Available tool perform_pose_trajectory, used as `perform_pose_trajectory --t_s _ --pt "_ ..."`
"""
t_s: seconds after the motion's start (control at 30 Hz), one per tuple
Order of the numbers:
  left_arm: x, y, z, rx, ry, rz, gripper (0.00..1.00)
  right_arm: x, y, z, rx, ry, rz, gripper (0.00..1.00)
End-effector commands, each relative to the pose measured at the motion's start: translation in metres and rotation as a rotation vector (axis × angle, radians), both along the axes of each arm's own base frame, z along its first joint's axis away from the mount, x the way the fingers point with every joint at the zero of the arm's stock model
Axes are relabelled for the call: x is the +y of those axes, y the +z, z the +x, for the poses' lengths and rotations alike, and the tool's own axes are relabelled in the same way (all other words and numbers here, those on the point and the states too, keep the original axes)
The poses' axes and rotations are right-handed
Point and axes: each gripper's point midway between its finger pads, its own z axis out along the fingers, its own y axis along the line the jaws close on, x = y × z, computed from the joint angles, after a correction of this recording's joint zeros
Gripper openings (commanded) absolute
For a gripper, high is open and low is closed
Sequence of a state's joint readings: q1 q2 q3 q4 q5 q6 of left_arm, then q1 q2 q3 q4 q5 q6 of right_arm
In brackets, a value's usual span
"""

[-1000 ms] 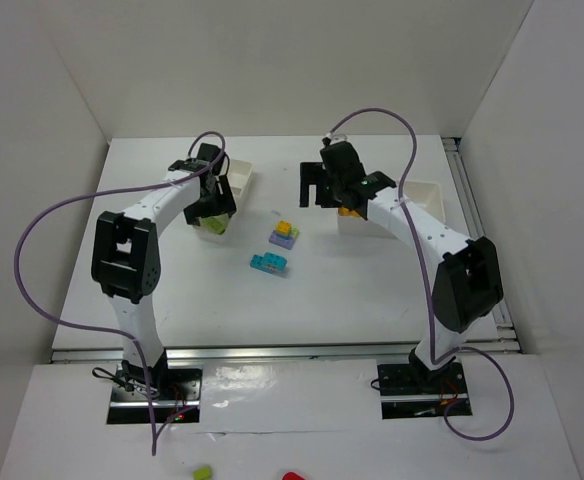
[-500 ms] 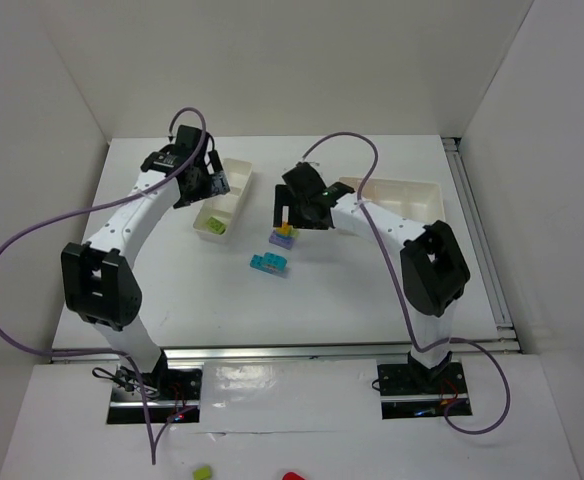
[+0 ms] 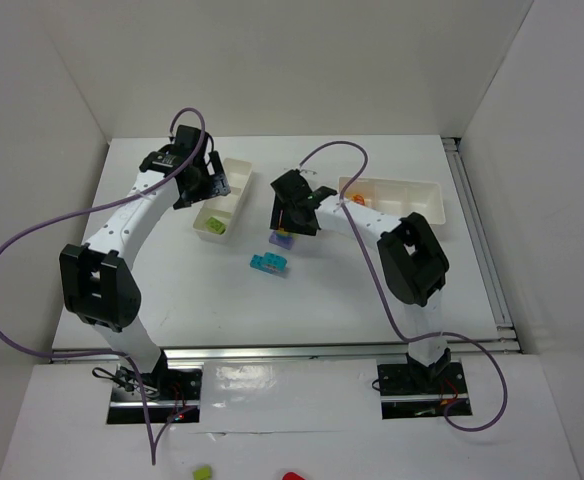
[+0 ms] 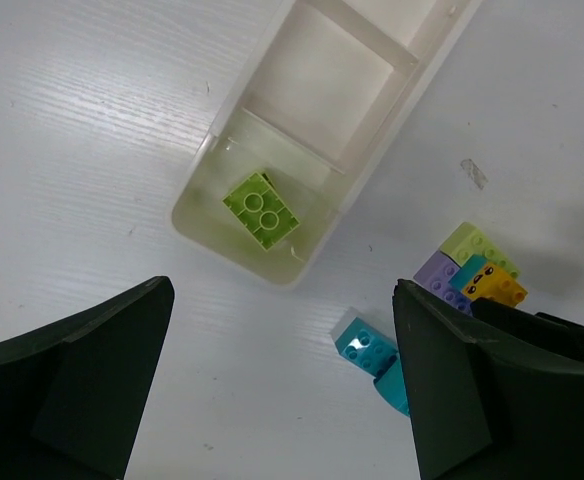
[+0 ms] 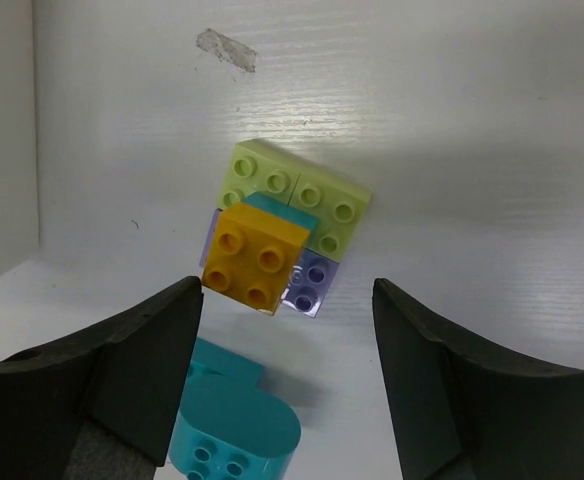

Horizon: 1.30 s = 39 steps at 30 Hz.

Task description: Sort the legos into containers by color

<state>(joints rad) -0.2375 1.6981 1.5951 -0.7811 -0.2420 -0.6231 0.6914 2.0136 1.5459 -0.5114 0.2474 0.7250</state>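
A stack of legos (image 5: 255, 258) lies on the table: a yellow-orange brick on top, a pale green brick (image 5: 297, 200), a purple one (image 5: 312, 282) and a cyan sliver under it. It also shows in the top view (image 3: 284, 238). My right gripper (image 5: 285, 290) is open and empty, hovering just above this stack (image 3: 294, 215). Cyan bricks (image 5: 237, 425) lie close by (image 3: 269, 263). My left gripper (image 4: 283, 300) is open and empty above the left container (image 4: 312, 215), which holds a green brick (image 4: 260, 208). The right container (image 3: 417, 187) holds an orange brick (image 3: 355, 201).
A small tape mark (image 5: 227, 50) sits on the table beyond the stack. The left container's wall (image 5: 2, 150) stands at the left of the right wrist view. White walls enclose the table on three sides.
My right gripper moved down and slightly left to just above the stack. My left arm swung up and away from the left container, then held still.
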Motion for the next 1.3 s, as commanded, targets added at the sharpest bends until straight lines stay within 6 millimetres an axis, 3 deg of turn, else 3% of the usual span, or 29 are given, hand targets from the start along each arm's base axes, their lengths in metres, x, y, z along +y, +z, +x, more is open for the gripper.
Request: perform_pose_trajectory --t_s 0.0,0.17,0.2,0.47,0.5,0.6,0.63,0.73,1.07,1.2,1.27 --pt "-0.001 0.005 -0.001 -0.014 -0.034 0.005 1.0 0.015 0.03 0.021 -0.105 -0.025 0.058 0.75" --pt "-0.002 0.005 -0.001 -0.012 -0.047 0.003 1.0 0.02 0.017 0.023 -0.086 -0.014 0.026 0.67" --pt "-0.002 0.005 -0.001 -0.011 -0.054 0.009 1.0 0.023 0.024 0.026 -0.1 -0.014 0.038 0.67" --pt "-0.003 -0.002 -0.003 0.009 -0.067 0.011 1.0 0.029 0.006 0.028 -0.07 -0.001 -0.009 0.66" --pt "-0.003 -0.006 -0.002 0.018 -0.067 0.013 1.0 0.034 0.012 0.027 -0.078 0.008 -0.002 0.64" --pt "-0.005 -0.008 0.0 0.02 -0.081 0.009 1.0 0.031 0.008 0.03 -0.071 -0.005 -0.035 0.59" --pt "-0.005 -0.008 0.0 0.02 -0.081 0.01 1.0 0.029 0.009 0.031 -0.07 -0.012 -0.049 0.52" --pt "-0.007 -0.009 0.0 0.022 -0.086 0.002 1.0 0.032 0.009 0.029 -0.075 -0.008 -0.055 0.44" --pt "-0.017 -0.002 0.006 0.011 -0.142 -0.026 1.0 0.024 0.006 0.019 -0.065 0.027 -0.113 0.4" --pt "-0.041 0.004 0.011 -0.02 -0.306 -0.093 1.0 0.031 0.036 0.017 -0.102 0.102 -0.003 0.39" --pt "-0.058 0.018 0.005 -0.061 -0.425 -0.149 1.0 0.031 0.074 0.023 -0.155 0.161 0.119 0.37"
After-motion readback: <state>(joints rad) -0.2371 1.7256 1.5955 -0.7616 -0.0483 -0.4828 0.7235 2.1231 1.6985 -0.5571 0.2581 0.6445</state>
